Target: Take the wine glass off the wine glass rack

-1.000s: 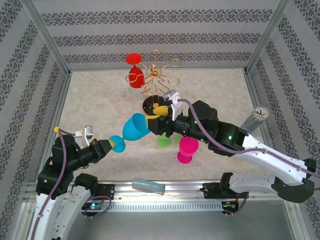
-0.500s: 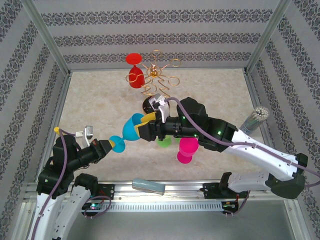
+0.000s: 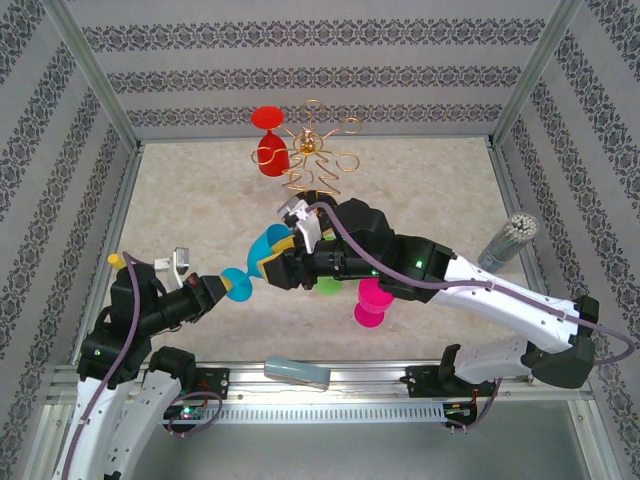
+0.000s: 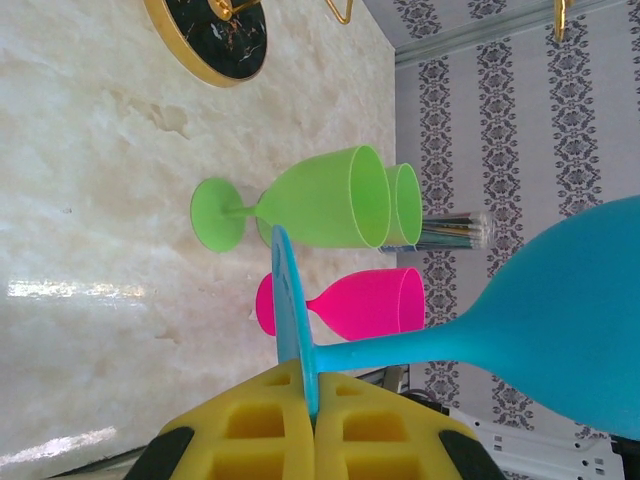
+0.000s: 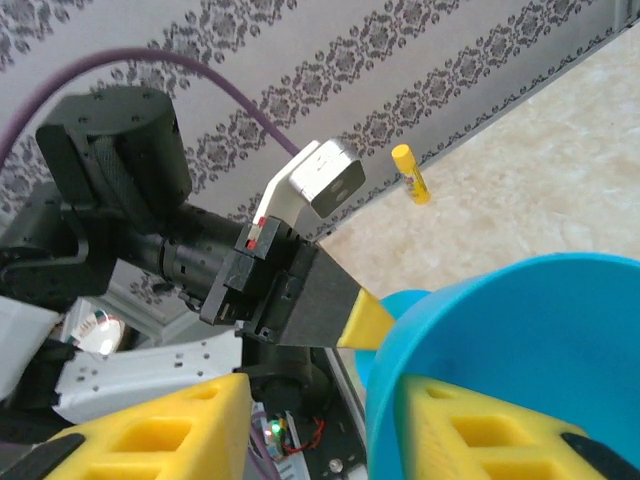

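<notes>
The counter (image 3: 200, 190) has a pale beige marble pattern, a little glossy, and in the left wrist view bright light is reflected on it. Walls with grey and white ornamental stripes close it on three sides, and silver metal posts (image 3: 95, 75) stand at the far corners.

At 12 o'clock on the counter stands the wine glass rack (image 3: 318, 165), with a red wine glass (image 3: 270, 150) hanging at its 9 o'clock side. Its round black base (image 4: 205, 35) has a gold rim.

The blue wine glass (image 3: 264, 247) is off the rack, in the air at about 8 o'clock from the counter's middle, tilted with its bowl up between the two arms. The left hand (image 3: 218, 290) is pressed together on its flat foot, which sits between the yellow pads (image 4: 250, 430). The right hand (image 3: 273, 258) is spread across the rim of the bowl. One pad (image 5: 480, 430) is inside and the other (image 5: 150, 420) is outside, apart from the wall.

Two green glasses (image 4: 320, 200) and a pink glass (image 3: 375, 300) stand upright near the counter's middle. A clear holder of thin sticks (image 3: 510, 238) stands at 3 o'clock, and a small yellow stick (image 3: 113, 259) at 9 o'clock.
</notes>
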`<move>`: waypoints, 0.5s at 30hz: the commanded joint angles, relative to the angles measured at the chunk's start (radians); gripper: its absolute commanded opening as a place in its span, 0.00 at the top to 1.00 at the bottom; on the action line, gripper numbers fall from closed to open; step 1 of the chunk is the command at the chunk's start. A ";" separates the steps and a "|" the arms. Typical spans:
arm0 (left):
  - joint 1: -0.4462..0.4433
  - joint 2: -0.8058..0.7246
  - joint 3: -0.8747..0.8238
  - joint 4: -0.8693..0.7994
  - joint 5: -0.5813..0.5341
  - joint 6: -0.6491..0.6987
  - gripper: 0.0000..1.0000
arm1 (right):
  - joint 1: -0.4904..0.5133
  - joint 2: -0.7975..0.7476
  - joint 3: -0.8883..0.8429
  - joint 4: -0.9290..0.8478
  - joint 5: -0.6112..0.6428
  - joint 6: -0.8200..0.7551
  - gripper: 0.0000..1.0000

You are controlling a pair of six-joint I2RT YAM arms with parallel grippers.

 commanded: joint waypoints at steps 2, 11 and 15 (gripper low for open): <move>0.010 0.010 0.001 0.071 0.012 0.016 1.00 | 0.024 0.017 0.048 -0.031 0.031 -0.033 0.71; 0.010 0.011 0.016 0.068 0.004 0.012 1.00 | 0.041 0.017 0.064 -0.077 0.096 -0.062 1.00; 0.010 0.007 0.016 0.075 -0.001 0.000 1.00 | 0.048 0.001 0.049 -0.076 0.117 -0.056 1.00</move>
